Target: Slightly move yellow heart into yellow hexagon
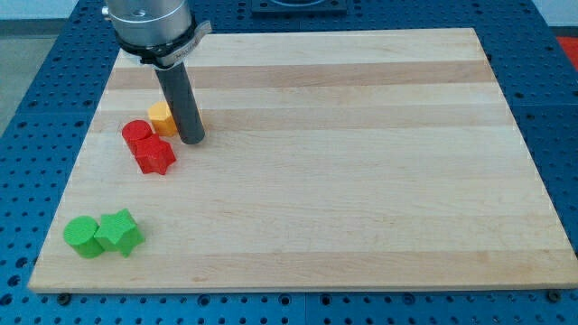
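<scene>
A: Starting at the bench [361, 181]'s left edge, what do we have?

B: Down near the bottom-left corner we see a green cylinder [83, 236], and touching its right side a green block [120, 233] with angled faces — its exact shape we cannot make out.

A: And further up that left side?

B: A red cylinder [137, 134] sits about a third of the way down from the top edge, near the left edge. Pressed against its lower right is a red star-like block [155, 155]. Just above and to the right of the red cylinder we see one yellow block [162, 117], touching or nearly touching it.

A: Is that the heart or the hexagon?

B: We cannot tell. Its top looks faceted, but our rod covers its right side. Only one yellow block shows; a second, if it is there, is hidden from us.

A: Where is my tip?

B: My tip [191, 141] rests on the bench just right of the yellow block, the rod rising from it toward the top-left corner. It appears to be against the block's right side — we cannot be sure of contact.

A: And the claw?

B: We carry no claw, only the rod, so it neither clenches nor releases anything.

A: The right side?

B: Only pale wood up to the right edge, and the blue perforated surface [560, 108] beyond it.
</scene>
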`<action>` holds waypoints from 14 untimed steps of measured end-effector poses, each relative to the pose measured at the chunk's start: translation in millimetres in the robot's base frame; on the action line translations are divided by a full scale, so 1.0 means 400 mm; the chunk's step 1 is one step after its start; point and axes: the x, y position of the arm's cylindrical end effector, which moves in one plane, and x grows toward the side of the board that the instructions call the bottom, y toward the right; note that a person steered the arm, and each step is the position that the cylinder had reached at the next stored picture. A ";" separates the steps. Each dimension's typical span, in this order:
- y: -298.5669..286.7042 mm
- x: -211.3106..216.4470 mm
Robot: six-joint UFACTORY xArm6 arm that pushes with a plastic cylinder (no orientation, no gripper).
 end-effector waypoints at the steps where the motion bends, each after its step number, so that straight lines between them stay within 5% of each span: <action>1: 0.053 0.000; 3: 0.170 -0.064; 8: -0.002 -0.069; 10: 0.036 -0.179; 11: -0.023 -0.242; 13: -0.364 -0.108; 14: -0.387 -0.062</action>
